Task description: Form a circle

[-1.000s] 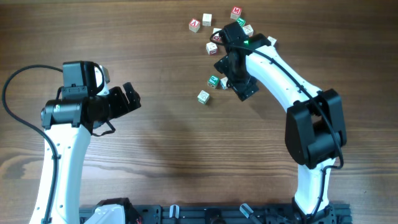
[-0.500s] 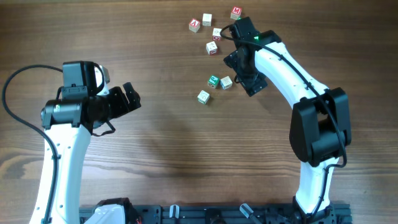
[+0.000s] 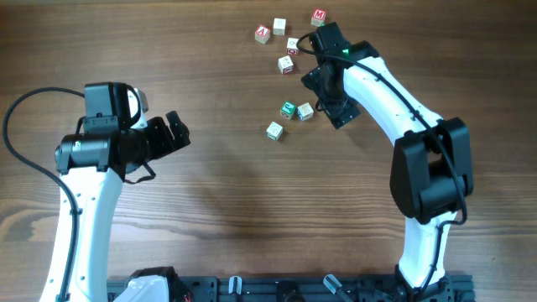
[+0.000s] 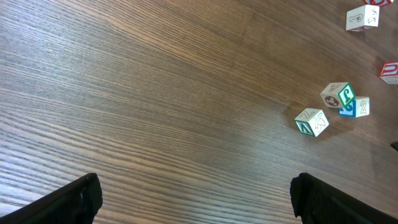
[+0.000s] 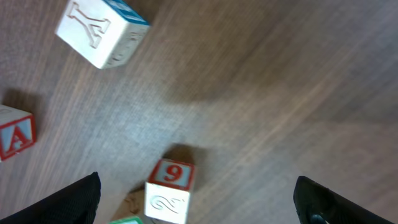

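The right claw stands wide open and grips nothing, low over the wooden table. Just ahead of its fingertips, a little left of the middle, sits a cube with a red 9. Farther off to its left is a cube with a red A, cut by the frame edge. Farthest ahead is a pale cube carved with a Y. The group of three cubes, some with green faces, lies just beside this claw and outside its fingers. Two of them touch at a corner and the third sits a little apart. The left claw is also wide open and empty. The same three cubes lie well ahead of it, off to its right.
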Controlling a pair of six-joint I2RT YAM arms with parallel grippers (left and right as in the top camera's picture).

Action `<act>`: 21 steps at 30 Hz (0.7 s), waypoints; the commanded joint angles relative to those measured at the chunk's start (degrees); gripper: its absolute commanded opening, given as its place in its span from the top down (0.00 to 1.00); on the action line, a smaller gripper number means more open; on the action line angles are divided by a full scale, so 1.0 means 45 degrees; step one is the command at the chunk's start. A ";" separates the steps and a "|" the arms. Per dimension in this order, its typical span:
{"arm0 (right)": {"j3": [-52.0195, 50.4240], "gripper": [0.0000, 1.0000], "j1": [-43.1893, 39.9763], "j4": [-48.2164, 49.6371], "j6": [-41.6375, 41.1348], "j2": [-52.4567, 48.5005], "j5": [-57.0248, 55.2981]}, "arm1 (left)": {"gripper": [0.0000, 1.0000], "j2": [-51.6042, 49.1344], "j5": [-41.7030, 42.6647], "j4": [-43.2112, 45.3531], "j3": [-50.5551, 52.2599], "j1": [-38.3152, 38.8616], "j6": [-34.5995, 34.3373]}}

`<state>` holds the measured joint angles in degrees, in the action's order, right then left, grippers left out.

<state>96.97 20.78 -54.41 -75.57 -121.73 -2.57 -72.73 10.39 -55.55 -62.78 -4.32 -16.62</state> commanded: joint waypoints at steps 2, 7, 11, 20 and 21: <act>-0.0034 0.00 -0.0083 0.0228 0.0112 -0.0554 0.0219 | 0.00 0.0160 0.0015 -0.0005 0.0073 -0.0068 0.0267; -0.0044 0.01 -0.0044 0.0384 0.0112 -0.0709 0.0248 | 0.00 0.0160 0.0010 -0.0005 0.0073 -0.0068 0.0267; -0.0044 0.08 0.0000 0.0792 0.0126 -0.1093 0.0714 | 0.00 0.0160 0.0015 -0.0005 0.0073 -0.0068 0.0267; -0.0044 0.18 0.0034 0.0894 0.0131 -0.1404 0.1282 | 0.00 0.0160 0.0010 -0.0005 0.0073 -0.0068 0.0267; -0.0044 0.18 0.0053 0.0899 0.0131 -0.1404 0.1326 | 0.00 0.0160 0.0010 -0.0005 0.0073 -0.0068 0.0267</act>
<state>96.97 20.80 -50.48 -75.13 -127.02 2.39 -72.73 10.39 -55.55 -62.78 -4.32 -16.62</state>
